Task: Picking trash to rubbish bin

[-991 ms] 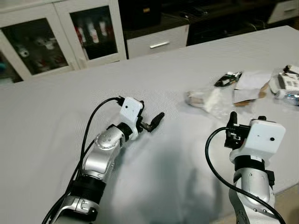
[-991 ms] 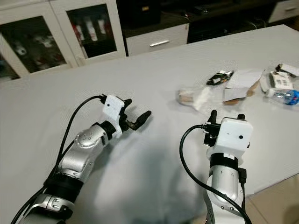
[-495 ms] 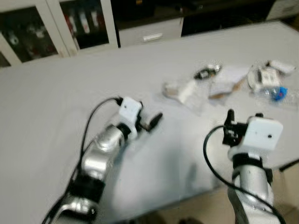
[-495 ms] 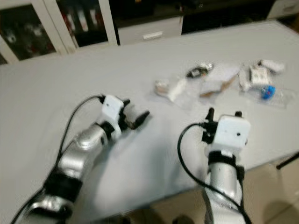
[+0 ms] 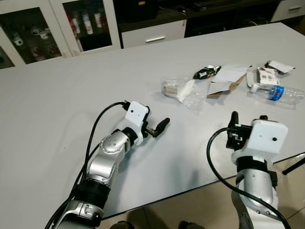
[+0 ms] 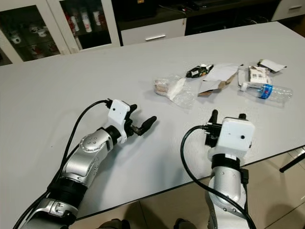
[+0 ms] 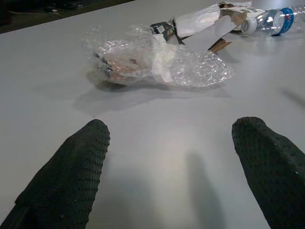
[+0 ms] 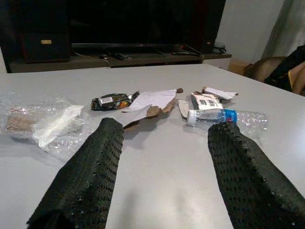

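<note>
Here, bubble-wrap bag (image 5: 183,89) around brown lump.

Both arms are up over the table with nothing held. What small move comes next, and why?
Probably ease the left gripper forward toward the bubble-wrap bundle. Its jaws stand open and empty, and the left wrist view has the bundle dead ahead, the nearest piece of trash on the table. The plastic bottle lies farther off, on the right gripper's side.
</note>
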You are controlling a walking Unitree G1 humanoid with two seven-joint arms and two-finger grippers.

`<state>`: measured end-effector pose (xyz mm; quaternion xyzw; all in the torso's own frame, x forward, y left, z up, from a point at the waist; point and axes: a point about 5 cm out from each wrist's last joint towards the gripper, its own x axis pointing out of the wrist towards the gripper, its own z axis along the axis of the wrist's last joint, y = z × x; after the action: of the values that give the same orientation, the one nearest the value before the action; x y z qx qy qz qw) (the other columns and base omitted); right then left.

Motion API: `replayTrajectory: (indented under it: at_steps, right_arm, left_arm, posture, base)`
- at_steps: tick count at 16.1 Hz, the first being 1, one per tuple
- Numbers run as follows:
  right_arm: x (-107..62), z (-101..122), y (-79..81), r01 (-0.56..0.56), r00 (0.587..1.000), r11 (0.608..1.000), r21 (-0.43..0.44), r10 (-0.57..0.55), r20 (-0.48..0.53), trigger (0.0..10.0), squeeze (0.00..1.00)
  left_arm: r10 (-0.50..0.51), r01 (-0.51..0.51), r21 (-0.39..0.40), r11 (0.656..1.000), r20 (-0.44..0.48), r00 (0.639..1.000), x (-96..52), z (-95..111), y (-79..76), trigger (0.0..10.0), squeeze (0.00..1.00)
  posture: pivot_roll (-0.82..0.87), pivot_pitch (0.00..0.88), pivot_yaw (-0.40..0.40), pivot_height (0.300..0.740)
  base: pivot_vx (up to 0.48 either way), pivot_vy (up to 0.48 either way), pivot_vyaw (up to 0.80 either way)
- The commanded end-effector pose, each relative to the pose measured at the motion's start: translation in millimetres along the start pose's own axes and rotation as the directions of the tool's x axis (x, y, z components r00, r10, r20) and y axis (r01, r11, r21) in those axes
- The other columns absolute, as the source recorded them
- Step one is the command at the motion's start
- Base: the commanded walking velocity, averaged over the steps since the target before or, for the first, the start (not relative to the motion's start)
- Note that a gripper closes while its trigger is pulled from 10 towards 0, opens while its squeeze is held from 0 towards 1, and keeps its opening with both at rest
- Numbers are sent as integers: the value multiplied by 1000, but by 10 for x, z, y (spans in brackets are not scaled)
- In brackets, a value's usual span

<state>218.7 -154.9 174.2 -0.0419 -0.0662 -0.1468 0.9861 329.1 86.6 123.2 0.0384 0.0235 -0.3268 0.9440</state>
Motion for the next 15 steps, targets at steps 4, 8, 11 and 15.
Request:
replayTrajectory:
  at_steps: [4, 8, 11, 15]
  right_arm:
    - [-35, 1, 39, 5, 1000, 1000, 10, -5, -5, 10000, 0]
    - [-50, -15, 45, 11, 1000, 1000, 6, -11, -12, 10000, 0]
    - [-48, -18, 48, 10, 1000, 1000, 8, -10, -14, 10000, 0]
    - [-43, -21, 96, -11, 999, 998, 61, 13, -35, 10000, 0]
  left_arm:
    - [-7, 8, 11, 1000, -16, 1000, -39, -7, 15, 10000, 0]
    - [-17, 17, 11, 1000, -25, 1000, -42, -13, 17, 10000, 0]
    - [-23, 23, -2, 1000, -22, 1000, -43, -16, 4, 10000, 0]
    - [-20, 21, 4, 1000, -37, 999, -84, -46, 15, 10000, 0]
  posture:
    - [44, 152, 61, 740]
    - [42, 158, 68, 740]
    - [41, 159, 68, 740]
    - [52, 179, 69, 740]
  base:
    - [66, 0, 0]
    - [330, 0, 0]
    - [0, 0, 0]
    - [0, 0, 0]
